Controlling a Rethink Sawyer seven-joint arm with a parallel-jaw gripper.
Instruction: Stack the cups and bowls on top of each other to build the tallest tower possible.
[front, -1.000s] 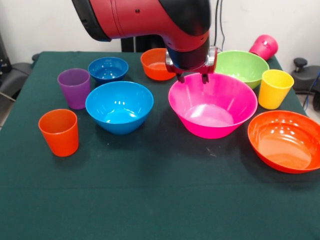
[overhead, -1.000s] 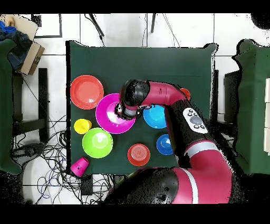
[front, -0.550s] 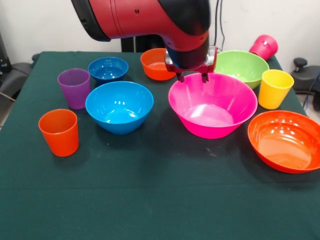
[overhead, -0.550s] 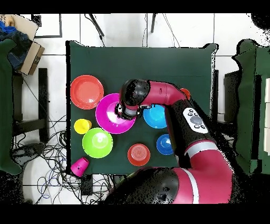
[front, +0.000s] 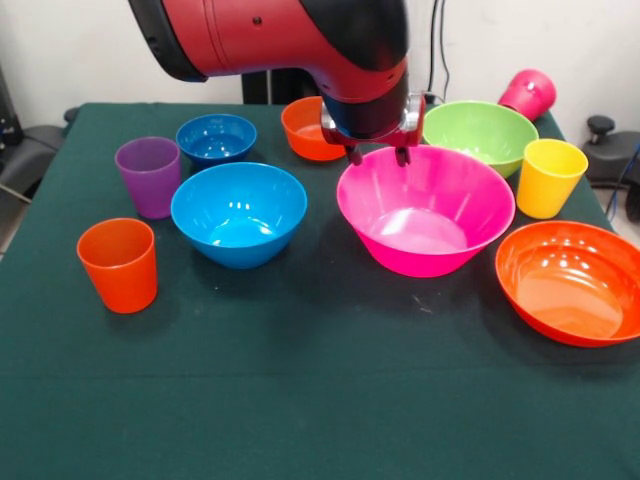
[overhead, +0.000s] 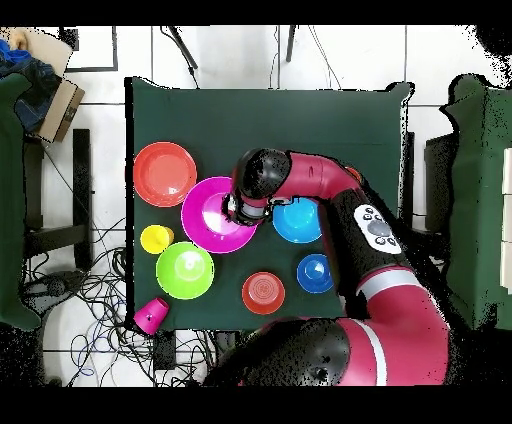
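The pink bowl (front: 425, 209) sits just below the gripper (front: 376, 155), whose fingers stand apart over its far rim. The medium blue bowl (front: 239, 212) lies off to one side of the gripper, and the small orange bowl (front: 308, 128) lies just behind it.

A green-covered bench (front: 300, 400) carries bowls and cups set all around the big pink bowl (front: 425, 215).
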